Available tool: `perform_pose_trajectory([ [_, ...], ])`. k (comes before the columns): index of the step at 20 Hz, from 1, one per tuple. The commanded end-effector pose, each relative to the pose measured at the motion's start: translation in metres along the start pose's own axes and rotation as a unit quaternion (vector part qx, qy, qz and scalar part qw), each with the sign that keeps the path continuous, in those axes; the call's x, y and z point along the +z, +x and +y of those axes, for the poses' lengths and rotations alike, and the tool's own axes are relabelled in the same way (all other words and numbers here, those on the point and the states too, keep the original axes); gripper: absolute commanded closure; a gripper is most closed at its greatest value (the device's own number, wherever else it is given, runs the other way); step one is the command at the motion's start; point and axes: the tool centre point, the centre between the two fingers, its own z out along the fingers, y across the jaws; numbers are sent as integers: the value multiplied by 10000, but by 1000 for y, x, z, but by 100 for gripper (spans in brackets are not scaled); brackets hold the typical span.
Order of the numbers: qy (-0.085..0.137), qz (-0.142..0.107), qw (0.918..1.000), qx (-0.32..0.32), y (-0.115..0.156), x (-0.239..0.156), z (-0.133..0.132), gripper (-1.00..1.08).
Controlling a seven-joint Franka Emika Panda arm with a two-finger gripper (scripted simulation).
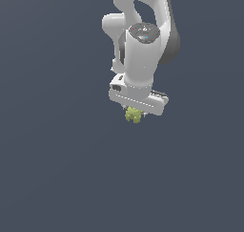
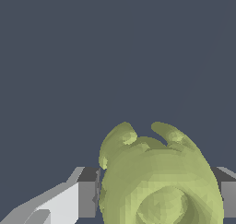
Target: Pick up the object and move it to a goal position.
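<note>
The object (image 1: 134, 115) is a small knobbly yellow-green lump showing just under the white hand of the arm in the exterior view. In the wrist view the object (image 2: 156, 177) fills the space between the two fingers, with one grey pad (image 2: 87, 193) against one side and the other pad (image 2: 227, 197) against the opposite side. My gripper (image 1: 135, 112) is shut on it; the fingertips themselves are mostly hidden behind the hand and the lump in the exterior view.
A plain dark blue-grey surface (image 1: 57, 169) lies all around. The white arm (image 1: 140, 40) rises from the hand toward the exterior view's upper edge.
</note>
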Motion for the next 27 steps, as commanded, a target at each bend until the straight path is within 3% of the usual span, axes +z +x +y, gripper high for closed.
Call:
perform_pose_trajectory([
  [1,-2,-3,10000,0,3,-30,5,108],
  [14,-4,-2,10000,2,20,-149,22,108],
  [27,-6,-2,10000,-1,27,-178,25,108],
])
